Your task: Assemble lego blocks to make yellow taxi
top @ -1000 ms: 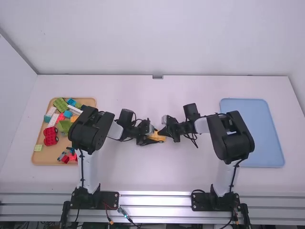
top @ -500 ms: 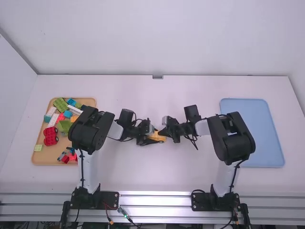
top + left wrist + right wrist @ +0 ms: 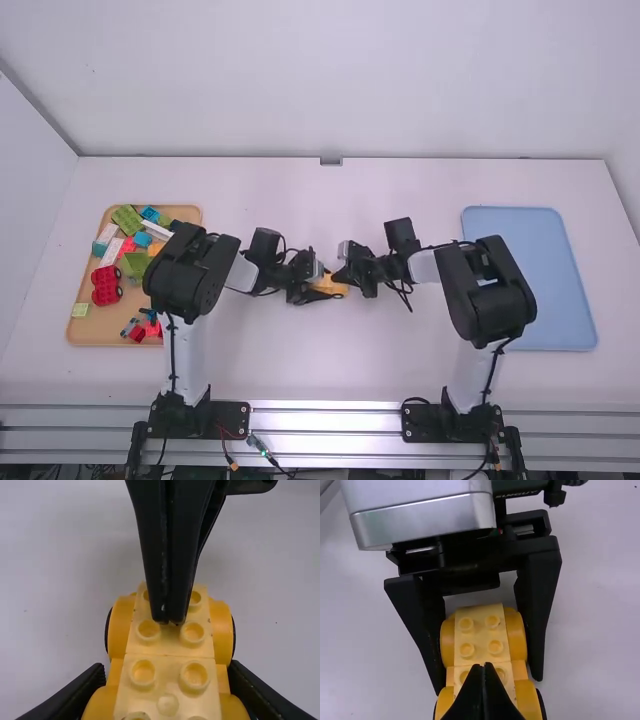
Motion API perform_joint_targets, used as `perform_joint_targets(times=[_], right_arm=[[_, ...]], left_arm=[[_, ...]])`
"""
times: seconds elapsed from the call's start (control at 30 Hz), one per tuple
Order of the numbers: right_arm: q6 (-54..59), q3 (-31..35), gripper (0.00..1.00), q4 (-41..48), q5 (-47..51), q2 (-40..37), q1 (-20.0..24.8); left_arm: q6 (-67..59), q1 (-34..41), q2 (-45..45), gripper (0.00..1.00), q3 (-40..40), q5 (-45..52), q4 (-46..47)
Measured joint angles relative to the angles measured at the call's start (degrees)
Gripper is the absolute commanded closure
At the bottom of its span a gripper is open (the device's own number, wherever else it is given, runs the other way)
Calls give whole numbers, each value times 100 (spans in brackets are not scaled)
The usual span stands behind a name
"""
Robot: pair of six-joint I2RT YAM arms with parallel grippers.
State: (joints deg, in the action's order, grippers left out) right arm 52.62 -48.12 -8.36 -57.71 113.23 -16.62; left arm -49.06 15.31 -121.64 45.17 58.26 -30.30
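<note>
The left gripper (image 3: 166, 667) pinches the yellow car base (image 3: 481, 635); the right gripper (image 3: 483, 665) is pressed together. Probably light and stiff; hold its sides.

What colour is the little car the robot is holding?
Yellow, paler on top; the car shows best in the left wrist view.

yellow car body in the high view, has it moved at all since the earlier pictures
No, the yellow car body shows no visible shift either way, judged against the blue tray.
</note>
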Motion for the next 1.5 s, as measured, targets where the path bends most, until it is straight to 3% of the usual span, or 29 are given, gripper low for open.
perform_joint_targets(times=[0.13,0.2,0.23,0.27,0.3,0.33,0.37,0.57,0.67,0.93,1.3,1.5], right_arm=[[90,-4,100,-2,-46,-201,127],[105,-11,87,46,-42,-374,181],[151,-24,72,118,-55,-516,212],[138,-46,45,234,-42,-654,238],[142,-48,36,258,-33,-699,245],[138,-59,13,319,-2,-826,267],[114,-70,0,343,55,-933,275],[-229,-79,1,345,549,-1180,275],[-361,-79,1,372,743,-1180,275],[-455,-79,1,273,879,-1180,234],[-452,-79,1,186,1023,-1180,201],[-455,-79,1,101,1036,-1180,199]], left_arm=[[20,7,-2,41,0,-2,-22],[44,7,-2,39,0,-9,-42],[68,9,-2,39,0,-24,-61],[109,7,-2,39,0,-35,-74],[107,9,-2,38,0,-39,-79],[127,7,-2,38,0,-42,-72],[136,7,-2,37,0,-42,-79],[144,28,-2,22,2,-133,-129],[168,28,0,1,33,-181,-127],[404,28,87,1,282,-293,417],[570,0,1014,1,1014,-1576,3482],[780,-46,1488,1,2090,-2439,5239]])
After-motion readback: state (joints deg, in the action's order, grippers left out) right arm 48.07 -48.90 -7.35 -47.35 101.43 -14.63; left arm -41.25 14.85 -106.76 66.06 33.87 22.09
